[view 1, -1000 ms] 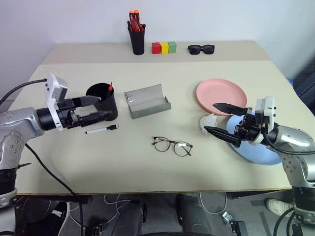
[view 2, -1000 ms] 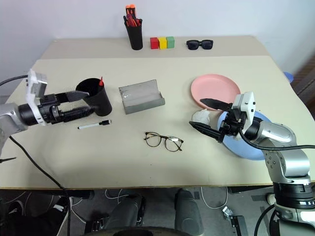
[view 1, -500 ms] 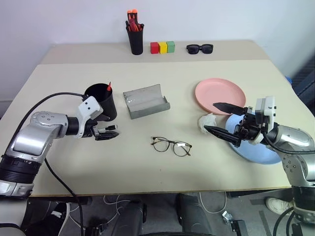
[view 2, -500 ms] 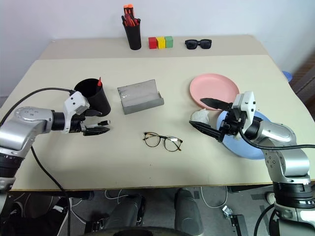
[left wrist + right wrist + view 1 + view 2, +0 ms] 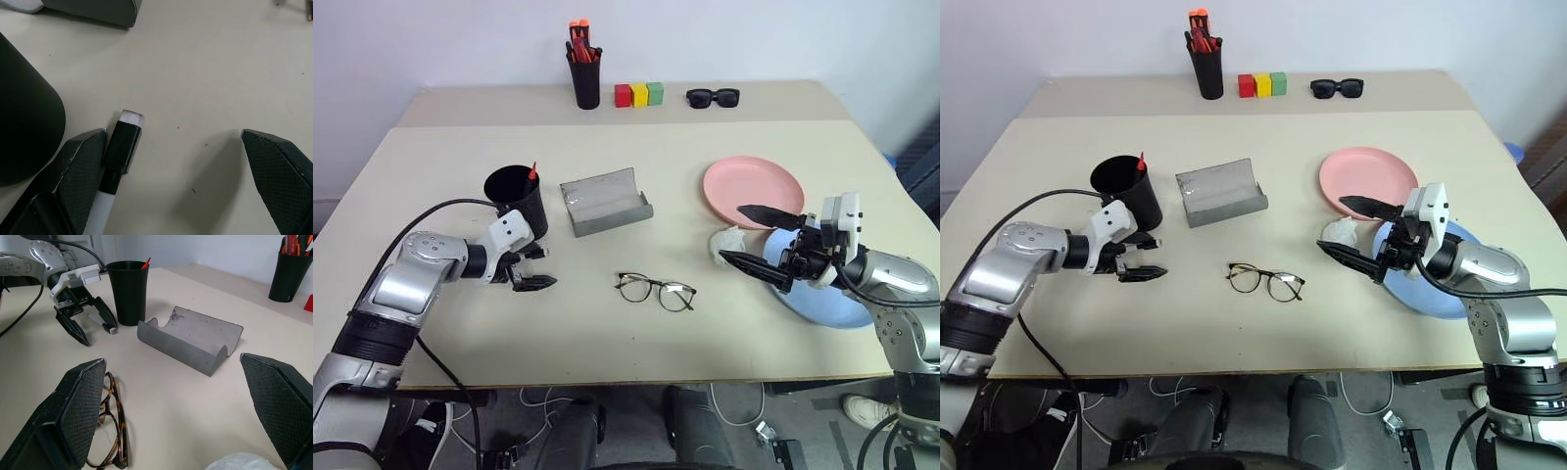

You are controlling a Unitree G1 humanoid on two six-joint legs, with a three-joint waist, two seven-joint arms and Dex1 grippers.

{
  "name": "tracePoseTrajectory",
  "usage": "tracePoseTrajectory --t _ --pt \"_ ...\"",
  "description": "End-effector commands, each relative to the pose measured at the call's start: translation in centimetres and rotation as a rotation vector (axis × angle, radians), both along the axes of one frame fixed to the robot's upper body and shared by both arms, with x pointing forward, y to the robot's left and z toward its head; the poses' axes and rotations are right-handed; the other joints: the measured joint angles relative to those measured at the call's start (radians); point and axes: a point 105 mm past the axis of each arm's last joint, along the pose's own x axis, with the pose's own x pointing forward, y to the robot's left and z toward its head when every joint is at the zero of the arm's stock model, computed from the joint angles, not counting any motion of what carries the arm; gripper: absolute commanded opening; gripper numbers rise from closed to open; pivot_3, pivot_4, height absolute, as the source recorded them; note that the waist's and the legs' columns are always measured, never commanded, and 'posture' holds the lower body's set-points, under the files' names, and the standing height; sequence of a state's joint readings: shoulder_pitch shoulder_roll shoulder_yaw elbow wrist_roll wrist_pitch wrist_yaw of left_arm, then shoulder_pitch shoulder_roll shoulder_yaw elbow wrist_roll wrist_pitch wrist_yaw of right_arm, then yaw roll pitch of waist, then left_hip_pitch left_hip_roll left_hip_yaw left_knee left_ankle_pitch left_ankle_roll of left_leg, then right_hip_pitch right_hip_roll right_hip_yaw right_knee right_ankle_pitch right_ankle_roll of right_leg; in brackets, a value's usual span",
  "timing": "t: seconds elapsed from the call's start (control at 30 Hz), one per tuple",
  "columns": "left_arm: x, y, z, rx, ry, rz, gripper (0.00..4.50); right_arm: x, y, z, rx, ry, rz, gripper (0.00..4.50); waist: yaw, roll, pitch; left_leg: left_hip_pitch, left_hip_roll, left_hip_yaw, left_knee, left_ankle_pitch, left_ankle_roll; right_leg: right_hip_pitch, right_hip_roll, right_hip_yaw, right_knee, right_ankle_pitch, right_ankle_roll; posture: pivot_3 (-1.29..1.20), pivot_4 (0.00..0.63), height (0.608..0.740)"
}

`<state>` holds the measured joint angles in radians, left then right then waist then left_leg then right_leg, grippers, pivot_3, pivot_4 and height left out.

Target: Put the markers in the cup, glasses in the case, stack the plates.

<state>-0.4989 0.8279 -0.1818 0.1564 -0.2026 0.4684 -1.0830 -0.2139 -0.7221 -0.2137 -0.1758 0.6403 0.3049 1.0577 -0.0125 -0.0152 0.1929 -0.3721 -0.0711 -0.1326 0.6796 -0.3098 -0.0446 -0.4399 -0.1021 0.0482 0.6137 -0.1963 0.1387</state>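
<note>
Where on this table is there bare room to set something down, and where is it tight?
Free: the near strip of the table in front of the glasses, and the stretch between the case and the pink plate. Crowded: beside the cup, where the open left gripper straddles a marker, and around the blue plate under the right gripper.

- Two plates: one salmon pink plate (image 5: 753, 190), one light blue plate (image 5: 822, 294).
- Two black cups: one wide cup (image 5: 517, 201), one narrower pen cup (image 5: 585, 81) at the back.
- One white marker (image 5: 113, 176) lying on the tabletop (image 5: 607, 333), and one red tip (image 5: 532, 172) showing in the wide cup.
- One pair of wire-frame glasses (image 5: 655, 290).
- One pair of black sunglasses (image 5: 713, 97).
- One grey case (image 5: 604, 200).
- Three small blocks: red block (image 5: 624, 95), yellow block (image 5: 640, 94), green block (image 5: 656, 93).
- One white crumpled thing (image 5: 726, 242) beside the plates.
</note>
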Motion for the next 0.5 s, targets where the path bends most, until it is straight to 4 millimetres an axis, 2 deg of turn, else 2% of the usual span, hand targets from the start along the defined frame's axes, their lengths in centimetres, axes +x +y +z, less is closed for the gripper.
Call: tracePoseTrajectory --t 0.03,0.07,0.17,0.43,0.5 --pt "0.4 0.0 0.2 0.014 -0.022 0.0 4.49 -0.3 -0.1 1.4 -0.003 -0.066 -0.005 4.5 0.001 0.0 0.0 0.0 0.0 0.0 0.0 0.0 0.0 0.0 0.0 0.0 0.0 0.0 0.0 0.0 0.15 0.74" --pt "0.3 0.0 0.1 0.015 -0.017 -0.004 4.49 -0.2 -0.2 1.4 -0.004 -0.066 -0.006 4.5 0.001 0.0 0.0 0.0 0.0 0.0 0.0 0.0 0.0 0.0 0.0 0.0 0.0 0.0 0.0 0.0 0.15 0.74" --pt "0.2 -0.1 0.0 0.011 -0.01 -0.016 3.63 -0.3 -0.2 1.4 -0.004 -0.066 -0.007 4.5 0.0 0.0 0.0 0.0 0.0 0.0 0.0 0.0 0.0 0.0 0.0 0.0 0.0 0.0 0.0 0.0 0.15 0.74" --pt "-0.8 -0.1 -0.1 0.013 0.017 -0.035 0.02 -0.2 -0.2 1.4 -0.003 -0.068 -0.01 4.5 -0.001 0.0 0.0 0.0 0.0 0.0 0.0 0.0 0.0 0.0 0.0 0.0 0.0 0.0 0.0 0.0 0.15 0.74" --pt "-0.9 0.0 0.0 0.014 0.016 -0.029 0.02 -0.2 -0.2 1.4 -0.002 -0.068 -0.009 4.5 -0.001 0.0 0.0 0.0 0.0 0.0 0.0 0.0 0.0 0.0 0.0 0.0 0.0 0.0 0.0 0.0 0.15 0.74"
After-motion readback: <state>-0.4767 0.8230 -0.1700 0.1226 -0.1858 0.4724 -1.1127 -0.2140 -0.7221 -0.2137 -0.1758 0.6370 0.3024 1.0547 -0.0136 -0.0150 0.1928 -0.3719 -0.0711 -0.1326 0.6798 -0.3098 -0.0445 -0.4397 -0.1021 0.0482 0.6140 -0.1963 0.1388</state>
